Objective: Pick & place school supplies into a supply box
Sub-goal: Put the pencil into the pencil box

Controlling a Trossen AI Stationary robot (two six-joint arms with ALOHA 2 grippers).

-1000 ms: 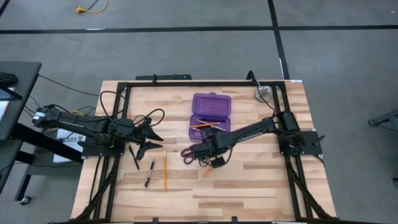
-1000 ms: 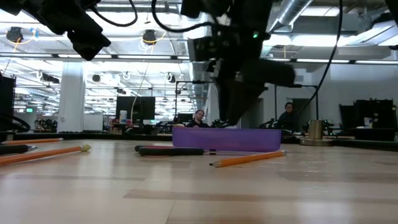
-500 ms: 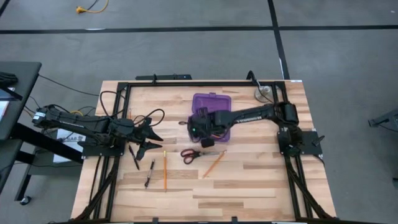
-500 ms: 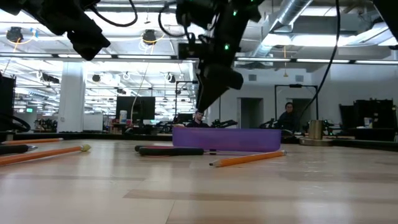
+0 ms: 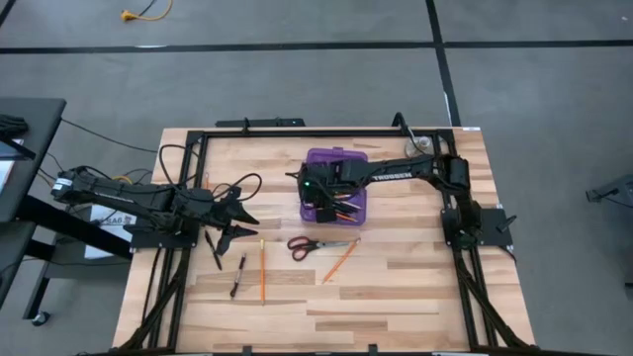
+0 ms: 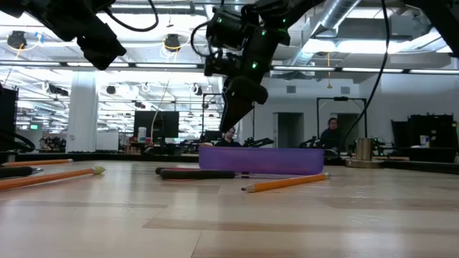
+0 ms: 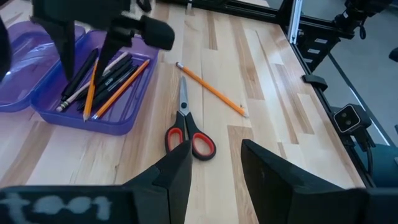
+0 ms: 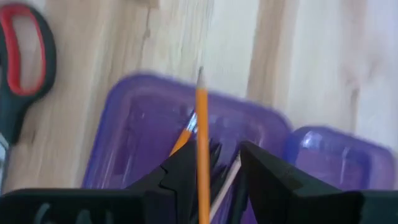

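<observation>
Moved since a second ago: right gripper (image 5: 318, 188) up off the bare table near the scissors (image 5: 315, 244) and across to above the supply box (image 5: 336, 188); left arm unchanged. Now hovering over the open purple tray, jaws part open above an orange pencil (image 8: 203, 155), shaft running lengthwise out between the fingers in the right wrist view. Tray already holding several black pens and orange pencils (image 7: 99, 78).

Left gripper (image 5: 226, 220) parked at the table's left side, jaws apart, nothing held.

Still out on the wood: scissors just in front of the box, one loose pencil (image 5: 340, 261) beside them, another pencil (image 5: 262, 269) and pen (image 5: 238, 275) nearer the left arm.

For the drop, probably best to:
- once it's gripped, line the pencil up with the tray's long axis, parallel to the ones inside
- come down low before opening, to avoid a bounce over the rim
- keep clear of the hinged lid side
- release only once the tip is inside the wall
</observation>
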